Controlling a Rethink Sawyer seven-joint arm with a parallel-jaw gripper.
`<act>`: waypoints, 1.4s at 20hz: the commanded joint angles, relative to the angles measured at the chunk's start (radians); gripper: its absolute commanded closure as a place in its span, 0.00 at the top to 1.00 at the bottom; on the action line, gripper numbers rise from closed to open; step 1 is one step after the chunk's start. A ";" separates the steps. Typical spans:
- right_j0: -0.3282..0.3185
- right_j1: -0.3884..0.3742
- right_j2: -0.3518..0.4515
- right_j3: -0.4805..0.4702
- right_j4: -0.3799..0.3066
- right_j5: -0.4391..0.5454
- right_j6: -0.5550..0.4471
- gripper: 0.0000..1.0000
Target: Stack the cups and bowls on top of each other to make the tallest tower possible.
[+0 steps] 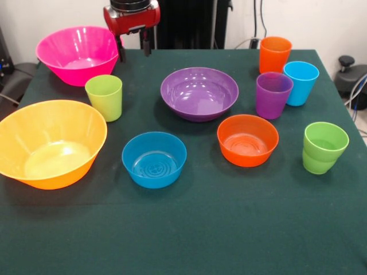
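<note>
Every piece stands apart on the green table; nothing is stacked. The wide purple bowl is in the middle. The small blue bowl and small orange bowl stand in front of it. The pink bowl and yellow-orange bowl are at the left, with the lime-yellow cup between them. The orange cup, light blue cup, purple cup and green cup are at the right. My gripper hangs open and empty at the far edge, beside the pink bowl.
The green cloth table has a broad bare strip along its near edge. Cables and dark equipment lie beyond the right edge.
</note>
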 commanded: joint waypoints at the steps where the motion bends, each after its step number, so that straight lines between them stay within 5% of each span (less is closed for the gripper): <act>1: 0.022 0.026 -0.002 0.016 -0.094 0.007 -0.244 1.00; 7: -0.002 0.049 0.014 -0.022 -0.101 0.003 -0.301 1.00; 12: -0.075 0.041 0.122 -0.024 -0.018 0.051 -0.470 1.00; 16: -0.128 0.064 0.183 -0.036 0.030 0.048 -0.497 1.00; 28: -0.124 0.095 0.189 -0.064 -0.028 -0.008 -0.512 1.00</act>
